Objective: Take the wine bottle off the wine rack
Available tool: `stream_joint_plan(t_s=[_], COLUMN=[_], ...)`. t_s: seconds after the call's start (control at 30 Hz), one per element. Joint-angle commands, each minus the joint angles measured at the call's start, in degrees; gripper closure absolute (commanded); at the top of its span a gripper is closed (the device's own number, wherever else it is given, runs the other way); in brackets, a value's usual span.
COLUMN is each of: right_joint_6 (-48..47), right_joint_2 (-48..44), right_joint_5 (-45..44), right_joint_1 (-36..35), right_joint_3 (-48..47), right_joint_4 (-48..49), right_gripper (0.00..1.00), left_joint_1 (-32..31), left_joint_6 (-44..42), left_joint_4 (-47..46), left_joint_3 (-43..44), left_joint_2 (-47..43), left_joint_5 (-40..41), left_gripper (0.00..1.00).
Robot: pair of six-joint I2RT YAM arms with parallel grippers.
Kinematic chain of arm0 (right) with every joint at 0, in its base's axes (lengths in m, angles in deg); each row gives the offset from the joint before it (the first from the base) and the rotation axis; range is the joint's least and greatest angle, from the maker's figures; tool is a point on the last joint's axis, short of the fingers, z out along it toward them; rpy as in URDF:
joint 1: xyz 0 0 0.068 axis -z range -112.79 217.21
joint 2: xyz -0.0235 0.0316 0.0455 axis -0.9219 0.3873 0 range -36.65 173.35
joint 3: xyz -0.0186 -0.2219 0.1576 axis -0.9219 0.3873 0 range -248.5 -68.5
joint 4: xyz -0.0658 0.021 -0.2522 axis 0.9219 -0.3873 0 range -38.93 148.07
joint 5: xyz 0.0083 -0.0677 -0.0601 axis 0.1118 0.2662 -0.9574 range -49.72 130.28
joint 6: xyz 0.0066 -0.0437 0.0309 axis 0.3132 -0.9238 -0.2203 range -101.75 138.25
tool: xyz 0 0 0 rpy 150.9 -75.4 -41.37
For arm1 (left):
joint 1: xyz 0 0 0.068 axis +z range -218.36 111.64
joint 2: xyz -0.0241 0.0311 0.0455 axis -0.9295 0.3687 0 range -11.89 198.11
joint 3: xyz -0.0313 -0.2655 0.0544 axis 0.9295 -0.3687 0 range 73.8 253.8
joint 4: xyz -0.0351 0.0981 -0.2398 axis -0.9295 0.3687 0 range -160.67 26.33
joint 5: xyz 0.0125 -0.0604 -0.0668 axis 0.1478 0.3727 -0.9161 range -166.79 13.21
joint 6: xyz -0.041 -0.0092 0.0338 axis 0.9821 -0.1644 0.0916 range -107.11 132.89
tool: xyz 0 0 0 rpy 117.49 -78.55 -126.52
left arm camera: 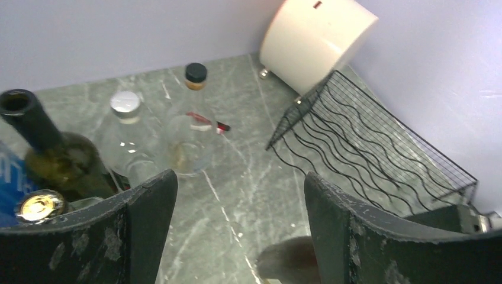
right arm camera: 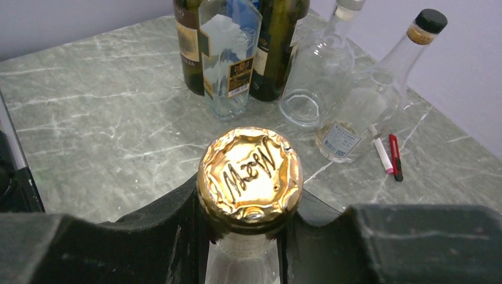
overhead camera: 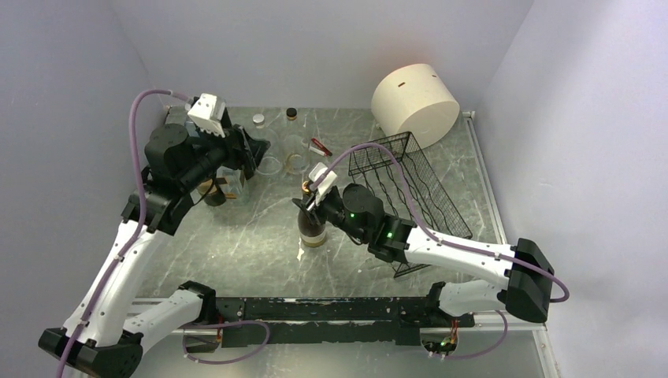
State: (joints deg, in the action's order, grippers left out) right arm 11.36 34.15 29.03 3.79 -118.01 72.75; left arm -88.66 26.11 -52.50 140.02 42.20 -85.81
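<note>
Clamping wine bottle [overhead camera: 312, 230] neck: right gripper [overhead camera: 308, 201] | bottle upright, left of wine rack [overhead camera: 417, 185] | left gripper [left arm camera: 240, 228] wide.

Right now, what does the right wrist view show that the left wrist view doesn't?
Only right wrist: the right gripper shut on the wine bottle just below its gold foil top.
Only left wrist: the empty wine rack, the cream cylinder and the open left gripper.
Both: the black-capped clear bottle, the red pen and the marble table.

Bottles [right arm camera: 228, 59] left; table [overhead camera: 260, 236] front seemingly open
</note>
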Motion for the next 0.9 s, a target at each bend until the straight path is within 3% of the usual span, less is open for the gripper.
stream_joint_plan(t_s=[0.0,0.13,0.23,0.37,0.43,0.47,0.7,0.87], right_joint_6=[-1.2,-2.1,-2.1,-2.5,-3.2,-4.3,-9.6,-9.6], right_joint_2=[-0.5,0.4,-0.2,-2.7,-5.1,-7.1,-21.5,-31.5], right_joint_5=[-1.1,-1.0,-0.9,-0.4,1.4,2.4,7.8,5.9], right_joint_1=[0.9,1.1,1.2,1.2,1.2,1.2,1.2,1.2], right_joint_3=[0.7,0.2,0.2,1.0,1.9,2.6,8.4,10.0], right_joint_4=[6.9,6.3,5.6,2.8,0.8,0.0,-8.1,-15.8], right_gripper=[0.64,0.45,0.35,0.23,0.03,0.0,0.0,0.0], left_joint_1=[0.4,0.3,0.2,-1.5,-3.2,-4.3,-18.5,-28.2], left_joint_6=[3.9,5.9,10.0,10.7,10.7,10.9,10.8,9.8], left_joint_4=[8.2,9.2,8.7,11.3,11.5,11.3,9.8,14.7], left_joint_3=[4.5,5.8,6.6,9.0,9.0,8.6,7.1,8.9], left_joint_2=[1.5,0.6,0.5,1.8,1.9,1.9,3.4,5.5], left_joint_5=[-8.7,-12.2,-14.1,-13.3,-11.9,-11.1,-0.5,14.3], left_gripper=[0.18,0.14,0.08,0.09,0.09,0.09,0.06,0.05])
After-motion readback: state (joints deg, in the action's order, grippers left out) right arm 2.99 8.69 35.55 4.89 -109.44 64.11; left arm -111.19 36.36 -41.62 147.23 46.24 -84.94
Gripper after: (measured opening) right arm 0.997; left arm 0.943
